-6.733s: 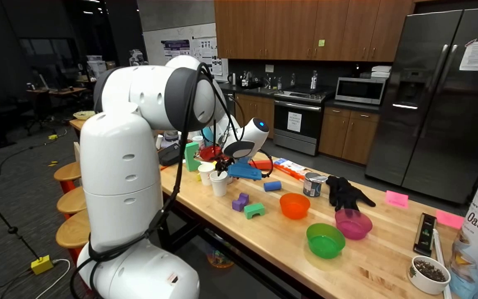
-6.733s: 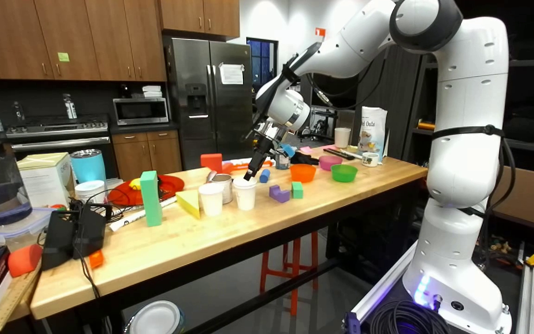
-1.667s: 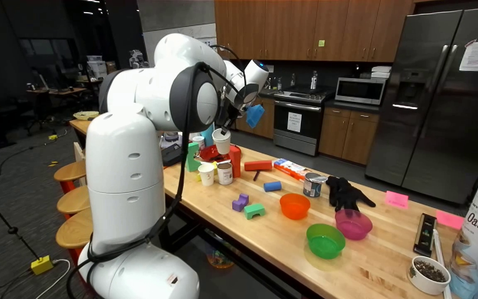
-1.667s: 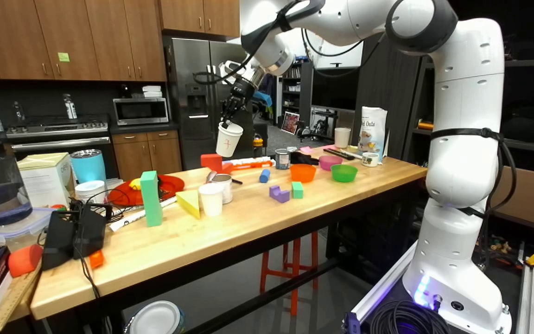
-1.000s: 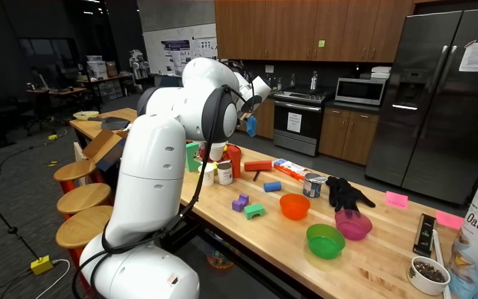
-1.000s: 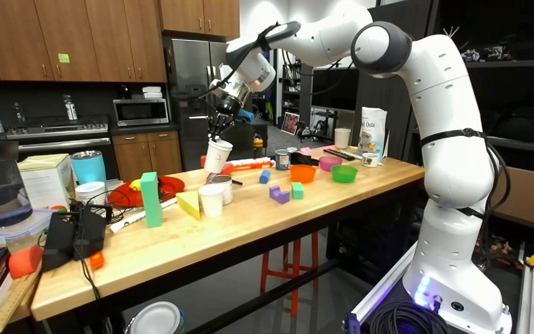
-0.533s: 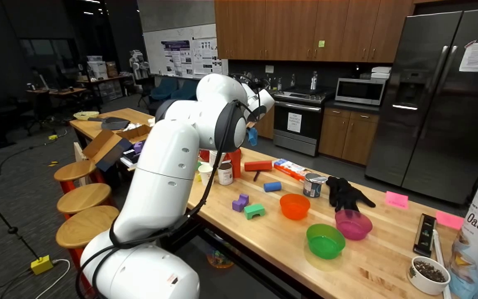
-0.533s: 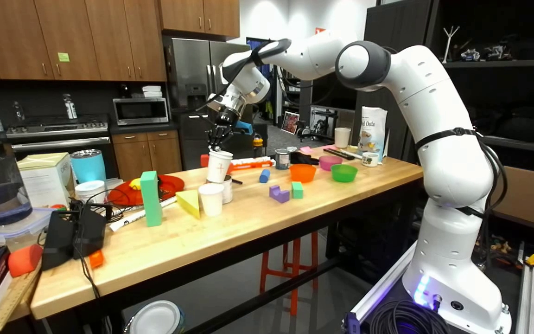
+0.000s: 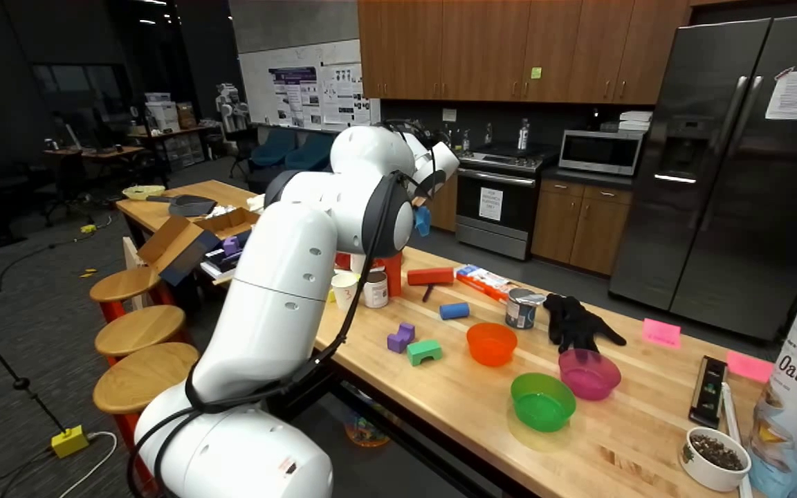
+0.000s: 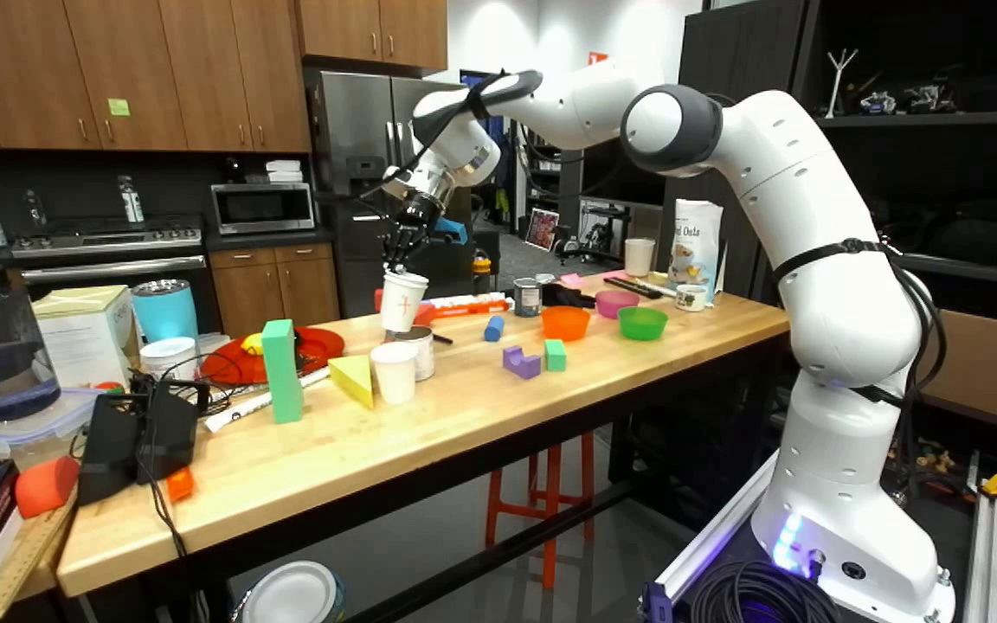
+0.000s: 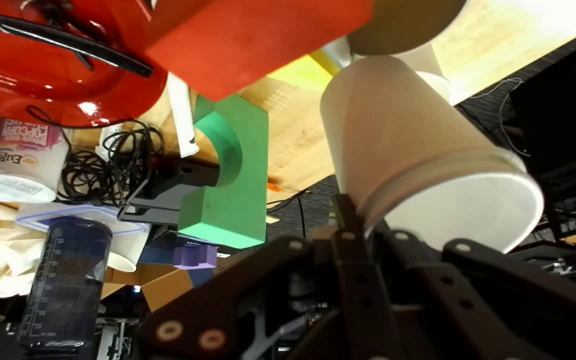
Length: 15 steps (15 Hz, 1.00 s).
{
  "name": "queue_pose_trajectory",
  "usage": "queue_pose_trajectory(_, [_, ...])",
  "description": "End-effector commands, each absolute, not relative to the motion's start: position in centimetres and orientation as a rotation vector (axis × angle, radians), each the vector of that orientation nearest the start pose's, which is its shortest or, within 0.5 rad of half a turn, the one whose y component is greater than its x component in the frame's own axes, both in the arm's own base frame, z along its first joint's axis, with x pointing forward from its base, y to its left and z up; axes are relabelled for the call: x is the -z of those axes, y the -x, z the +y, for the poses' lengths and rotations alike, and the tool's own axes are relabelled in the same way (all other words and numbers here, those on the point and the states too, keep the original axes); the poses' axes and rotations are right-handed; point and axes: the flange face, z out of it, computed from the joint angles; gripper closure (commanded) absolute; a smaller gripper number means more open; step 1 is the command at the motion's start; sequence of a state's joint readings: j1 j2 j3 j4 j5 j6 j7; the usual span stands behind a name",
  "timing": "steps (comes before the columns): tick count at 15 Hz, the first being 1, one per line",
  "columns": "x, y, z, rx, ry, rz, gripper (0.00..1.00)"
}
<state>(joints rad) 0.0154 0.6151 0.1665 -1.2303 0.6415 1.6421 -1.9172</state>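
The gripper (image 11: 367, 221) pinches, jaws nearly together, a white paper cup (image 10: 402, 305) by its thin rim, presumably to avoid crushing its body, so it hangs tilted near the white-labelled can (image 10: 424, 353).

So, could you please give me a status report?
Claw shut on white cup. Held tilted above table. White can close by, possibly in the way.

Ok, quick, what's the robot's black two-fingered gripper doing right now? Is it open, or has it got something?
Black two-fingered gripper: closed, holding the red-marked, tapered white paper cup by its rim.
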Motion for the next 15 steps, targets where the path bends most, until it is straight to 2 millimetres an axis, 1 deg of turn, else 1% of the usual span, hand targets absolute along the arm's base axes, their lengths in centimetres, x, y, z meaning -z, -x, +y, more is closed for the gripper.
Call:
queue_pose_trajectory(1, [-44.7, -69.7, 16.2, 0.568, 1.308, -2.109, 0.99])
queue_pose_trajectory(4, [-45.1, -69.6, 16.9, 0.570, 1.241, -2.111, 0.99])
queue_pose_trajectory(7, [-44.8, -69.4, 17.8, 0.574, 1.133, -2.129, 0.99])
queue_pose_trajectory(13, [-42.9, -68.9, 19.4, 0.532, 0.969, -2.112, 0.99])
queue_pose_trajectory(15, [-42.2, -68.8, 19.6, 0.516, 0.931, -2.097, 0.99])
